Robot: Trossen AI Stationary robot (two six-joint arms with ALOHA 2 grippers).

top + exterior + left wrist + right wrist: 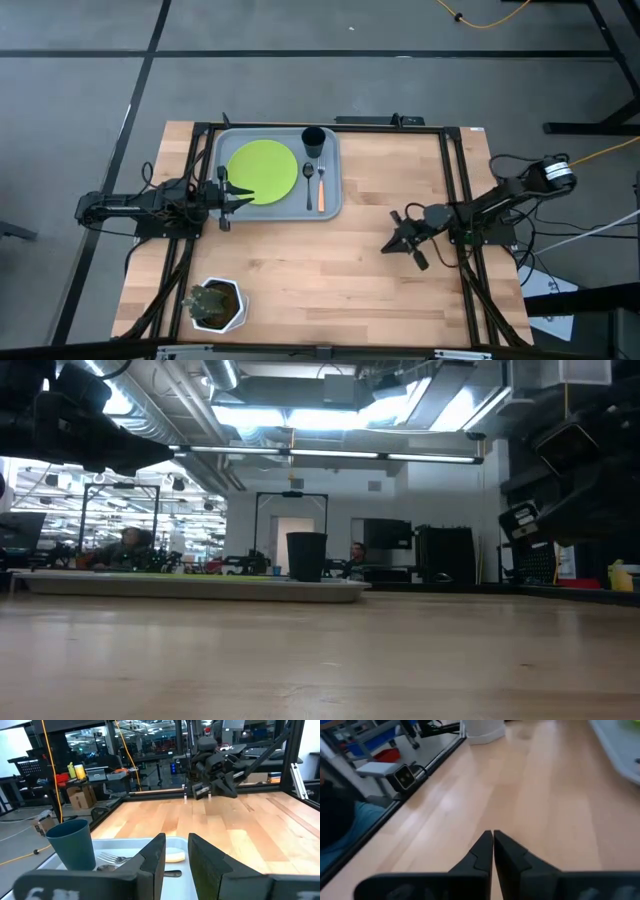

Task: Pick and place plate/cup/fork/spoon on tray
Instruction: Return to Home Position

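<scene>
The grey-blue tray (331, 205) lies at the table's far side, left of the middle. On it rest the lime-green plate (263, 170), the dark cup (313, 140) standing upright at the far right corner, the dark spoon (308, 176) and the orange-handled fork (321, 190). My left gripper (245, 197) hangs level over the tray's near left part beside the plate, its fingers (155, 855) a little apart and holding nothing. My right gripper (388, 246) is shut and has nothing in it, above bare table right of the tray; its tips (493, 835) meet.
A white hexagonal pot with a plant (215, 305) stands near the table's near left corner. Bare wood (340, 280) stretches between tray, pot and my right gripper. A black frame (455, 180) runs along the table's sides. People sit in the room beyond the table.
</scene>
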